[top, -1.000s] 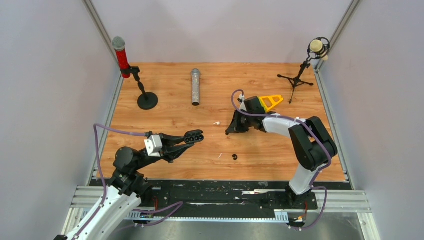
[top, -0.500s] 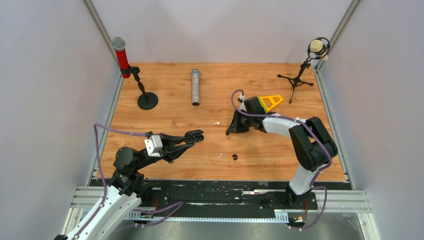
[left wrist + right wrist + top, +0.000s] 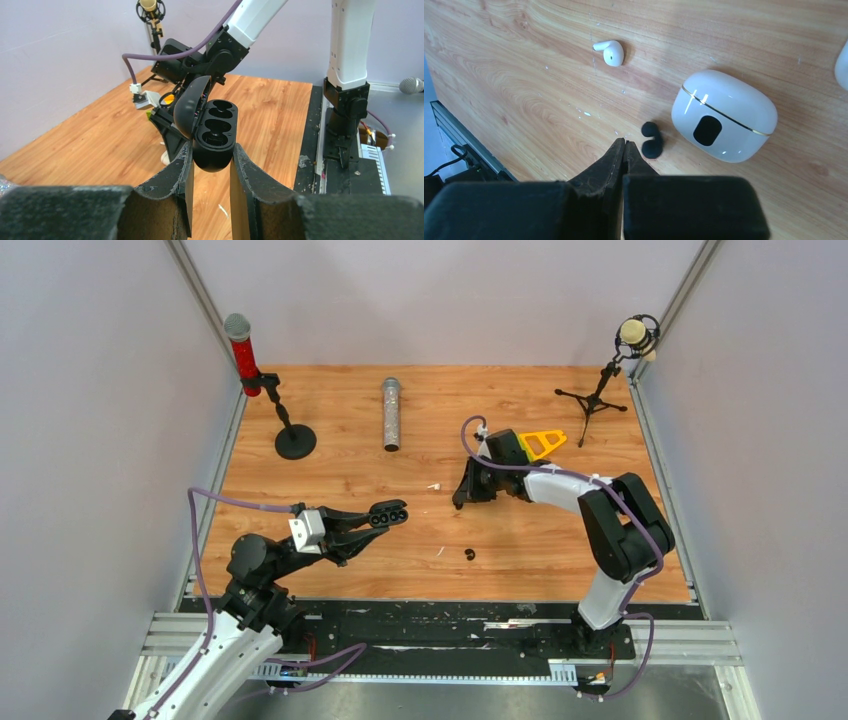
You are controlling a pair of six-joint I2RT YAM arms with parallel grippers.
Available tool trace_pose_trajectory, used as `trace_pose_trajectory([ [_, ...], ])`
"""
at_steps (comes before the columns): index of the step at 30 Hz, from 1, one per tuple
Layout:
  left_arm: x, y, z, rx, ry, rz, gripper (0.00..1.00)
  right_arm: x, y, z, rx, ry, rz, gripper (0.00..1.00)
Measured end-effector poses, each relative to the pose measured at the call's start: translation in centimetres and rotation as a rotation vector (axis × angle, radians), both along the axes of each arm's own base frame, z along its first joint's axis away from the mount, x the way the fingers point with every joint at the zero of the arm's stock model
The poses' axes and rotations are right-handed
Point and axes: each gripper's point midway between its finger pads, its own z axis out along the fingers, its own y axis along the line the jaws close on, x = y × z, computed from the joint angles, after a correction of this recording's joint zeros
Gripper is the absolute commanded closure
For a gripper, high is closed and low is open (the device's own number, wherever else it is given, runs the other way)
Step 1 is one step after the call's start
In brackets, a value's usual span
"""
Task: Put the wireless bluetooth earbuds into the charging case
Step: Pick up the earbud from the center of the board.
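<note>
My left gripper [image 3: 210, 152] has its fingers spread just to the width of the glossy black oval charging case [image 3: 216, 131], pinching its lower shell at frame centre, lid hinged open, both wells showing; my right gripper [image 3: 624, 145] has its fingers pressed together on one black earbud with two rounded ends, held at the tips at lower centre; a white short-stemmed earbud [image 3: 610, 53] lies upper left; a closed white pebble-shaped case with a gold seam [image 3: 724, 116] sits right of centre on the wooden table [image 3: 524, 75].
</note>
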Motion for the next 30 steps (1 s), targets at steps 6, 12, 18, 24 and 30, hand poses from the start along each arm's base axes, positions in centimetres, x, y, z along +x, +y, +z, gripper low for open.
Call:
trace_pose_trajectory([
  [6, 0.0, 0.0, 0.0, 0.000, 0.001, 0.000, 1.00, -0.2, 0.4, 0.1, 0.001, -0.003, 0.010, 0.94],
  [12, 0.0, 0.0, 0.0, 0.000, 0.001, 0.000, 1.00, -0.3, -0.3, -0.3, -0.034, 0.010, -0.014, 0.67],
  [18, 0.0, 0.0, 0.0, 0.000, 0.001, 0.000, 1.00, -0.3, -1.4, -0.3, -0.070, 0.056, -0.100, 0.67],
  [24, 0.0, 0.0, 0.0, 0.000, 0.000, 0.000, 1.00, 0.5, -1.8, -1.0, -0.110, 0.089, -0.160, 0.69],
  [30, 0.0, 0.0, 0.1, -0.002, -0.002, -0.001, 1.00, 0.6, -2.6, -1.6, -0.156, 0.097, -0.192, 0.71],
])
